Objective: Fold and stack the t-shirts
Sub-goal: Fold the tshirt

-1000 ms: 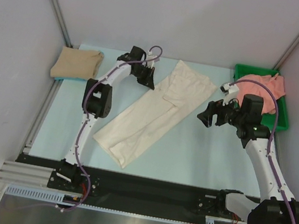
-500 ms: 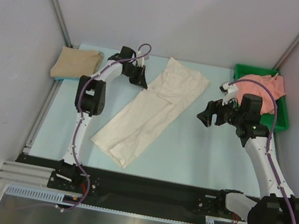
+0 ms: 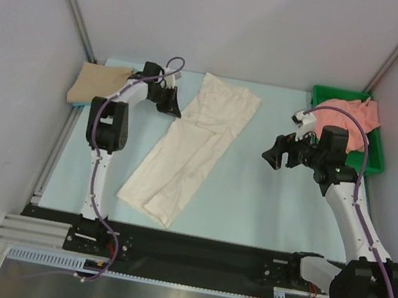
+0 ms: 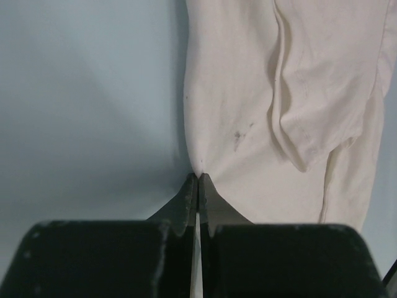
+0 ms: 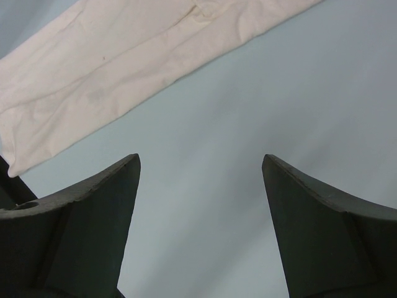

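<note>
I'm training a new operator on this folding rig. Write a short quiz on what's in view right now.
1. True or false: the left gripper is shut on the edge of the cream-white t-shirt.
2. Which shirt lies in the green tray? A tan-beige, B salmon-pink, C cream-white.
3. Fill in: the right gripper is ____ and holds nothing.
Key: 1 true; 2 B, the salmon-pink t-shirt; 3 open.
</note>
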{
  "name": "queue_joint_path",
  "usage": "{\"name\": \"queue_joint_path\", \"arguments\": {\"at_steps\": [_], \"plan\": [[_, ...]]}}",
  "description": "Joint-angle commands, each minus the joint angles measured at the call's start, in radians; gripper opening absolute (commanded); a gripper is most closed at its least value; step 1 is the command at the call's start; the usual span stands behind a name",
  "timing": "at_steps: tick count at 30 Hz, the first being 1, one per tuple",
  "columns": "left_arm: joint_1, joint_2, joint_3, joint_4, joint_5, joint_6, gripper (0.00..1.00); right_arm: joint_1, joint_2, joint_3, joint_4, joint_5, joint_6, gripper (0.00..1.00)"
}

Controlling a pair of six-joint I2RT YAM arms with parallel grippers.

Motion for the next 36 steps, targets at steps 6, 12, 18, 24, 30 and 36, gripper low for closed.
{"name": "queue_joint_path", "arguments": {"at_steps": [6,12,18,24,30,36], "plan": [[0.077,-0.099,-0.026,0.028,-0.081,0.029,0.01,-0.003,0.002,-0.001,0.031,0.011,-0.016,0.85],[0.098,-0.128,-0.061,0.03,-0.106,0.061,0.01,-0.003,-0.001,-0.004,0.034,0.011,-0.015,0.85],[0.136,-0.154,-0.089,0.036,-0.127,0.073,0.0,-0.003,-0.005,-0.006,0.036,0.008,-0.016,0.85],[0.138,-0.217,-0.103,-0.035,-0.074,0.176,0.43,-0.003,-0.011,-0.021,0.045,0.002,-0.01,0.86],[0.112,-0.522,-0.438,0.01,-0.02,0.274,0.56,-0.001,0.027,-0.02,0.054,-0.008,-0.001,0.86],[-0.09,-0.792,-0.731,-0.171,-0.031,0.515,0.51,0.005,0.044,-0.017,0.057,0.011,-0.01,0.86]]}}
